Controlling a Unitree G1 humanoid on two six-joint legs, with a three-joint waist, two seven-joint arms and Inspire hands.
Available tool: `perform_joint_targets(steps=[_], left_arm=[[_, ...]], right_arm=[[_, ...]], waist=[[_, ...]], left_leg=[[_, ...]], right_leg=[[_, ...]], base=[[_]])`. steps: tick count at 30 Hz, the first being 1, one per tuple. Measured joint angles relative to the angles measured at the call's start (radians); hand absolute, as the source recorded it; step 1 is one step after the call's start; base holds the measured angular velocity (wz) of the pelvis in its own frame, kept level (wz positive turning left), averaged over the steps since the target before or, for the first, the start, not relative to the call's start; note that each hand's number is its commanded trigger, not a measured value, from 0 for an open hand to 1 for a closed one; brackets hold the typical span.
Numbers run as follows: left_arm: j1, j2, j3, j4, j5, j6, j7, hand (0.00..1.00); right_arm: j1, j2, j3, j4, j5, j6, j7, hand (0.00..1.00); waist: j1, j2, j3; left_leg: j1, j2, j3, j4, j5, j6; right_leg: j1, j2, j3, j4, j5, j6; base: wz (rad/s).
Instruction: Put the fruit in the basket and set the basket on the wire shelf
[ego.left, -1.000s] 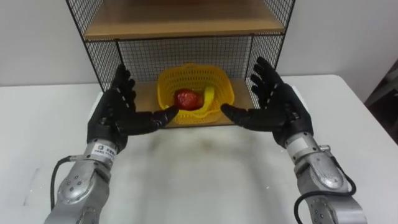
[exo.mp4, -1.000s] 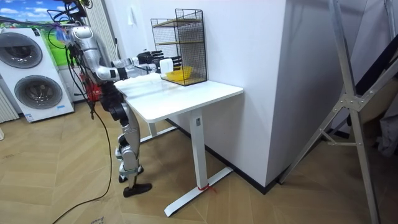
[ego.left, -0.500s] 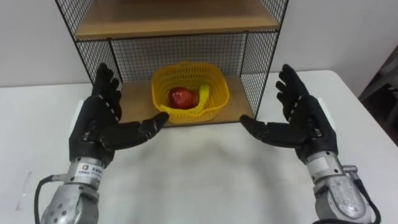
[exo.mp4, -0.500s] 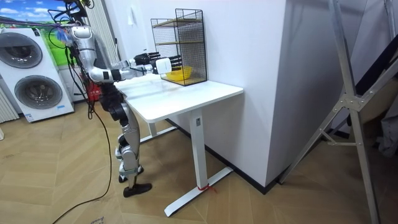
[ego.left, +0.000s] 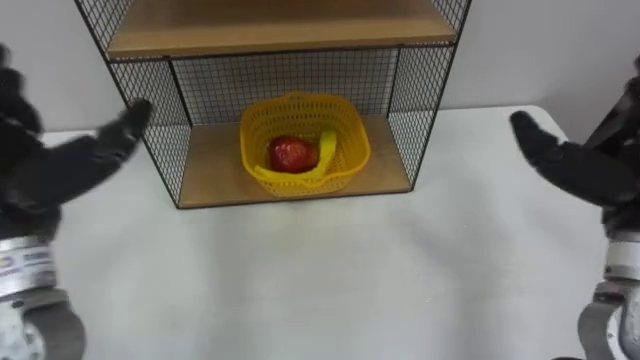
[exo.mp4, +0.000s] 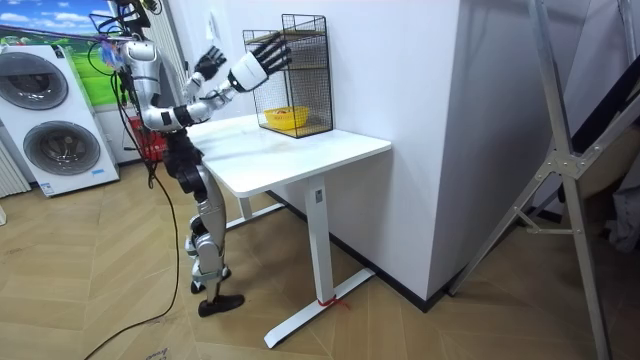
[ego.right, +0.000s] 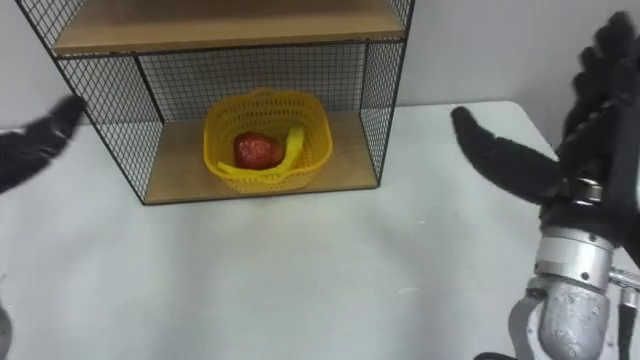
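In the left eye view, the yellow basket (ego.left: 349, 152) is sitting on the wooden bottom board of the wire shelf (ego.left: 290, 82), inside its lower compartment. A red fruit (ego.left: 291, 153) and a banana (ego.left: 326, 150) are lying side by side in it. The shelf is standing at the back of the white table (ego.left: 320, 270). The left hand (ego.left: 60, 168) is hanging at the left edge and the right hand (ego.left: 583, 168) at the right edge, both well apart from the basket and holding nothing. They are blurred, but the fingers seem to be stretched out.

In the room view, the robot is standing at the table's end facing the shelf, holding both hands up above the tabletop with fingers spread.

In the right eye view, the right hand is showing loose and empty, off to the shelf's right.
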Motion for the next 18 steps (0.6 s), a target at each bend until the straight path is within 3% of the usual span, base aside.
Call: perform_joint_targets(steps=[5, 9, 11, 13, 15, 18], left_arm=[[0.0, 0.011, 0.181, -0.033, 0.059, -0.031, 0.187, 0.0], [0.004, 0.062, 0.348, -0.034, 0.056, -0.034, 0.34, 0.0], [0.014, 0.08, 0.408, -0.032, 0.019, -0.039, 0.396, 0.0], [0.065, 0.101, 0.479, -0.004, -0.056, -0.042, 0.449, 0.0], [0.114, 0.11, 0.522, 0.051, -0.151, -0.036, 0.482, 0.0], [0.156, 0.119, 0.535, 0.244, -0.301, -0.008, 0.544, 0.0]], right_arm=[[0.002, -0.021, -0.161, -0.055, -0.05, -0.026, -0.189, 0.0], [0.002, -0.104, -0.291, -0.076, -0.02, -0.042, -0.317, 0.0], [0.002, -0.122, -0.345, -0.07, 0.012, -0.042, -0.355, 0.0], [0.021, -0.146, -0.425, -0.019, 0.119, -0.041, -0.403, 0.0], [0.059, -0.147, -0.466, 0.054, 0.199, -0.014, -0.437, 0.0], [0.12, -0.146, -0.475, 0.19, 0.365, 0.048, -0.471, 0.0]], waist=[[0.021, 0.001, 0.0013], [0.029, 0.001, 0.0051], [0.027, -0.001, 0.0051], [0.028, -0.005, 0.005], [0.024, -0.006, 0.0044], [0.027, -0.005, 0.0047]], left_leg=[[0.0, 0.0, -0.001, 0.002, 0.0, 0.0], [0.0, 0.0, -0.001, -0.001, 0.0, 0.0], [-0.01, -0.003, -0.002, 0.007, -0.001, 0.0], [-0.02, -0.01, -0.011, 0.01, -0.001, 0.002], [-0.018, -0.012, -0.016, 0.01, -0.001, 0.002], [-0.02, -0.015, -0.021, 0.007, 0.0, 0.003]], right_leg=[[0.003, 0.0, -0.001, 0.0, -0.001, 0.001], [0.001, 0.0, 0.005, 0.002, -0.002, 0.001], [-0.013, -0.005, 0.01, 0.01, -0.01, 0.0], [-0.025, -0.014, -0.005, 0.019, -0.023, 0.002], [-0.022, -0.015, -0.007, 0.019, -0.024, 0.003], [-0.025, -0.018, -0.007, 0.022, -0.025, 0.005]], base=[[0.01], [0.0], [0.03], [0.1], [0.09], [0.03]])
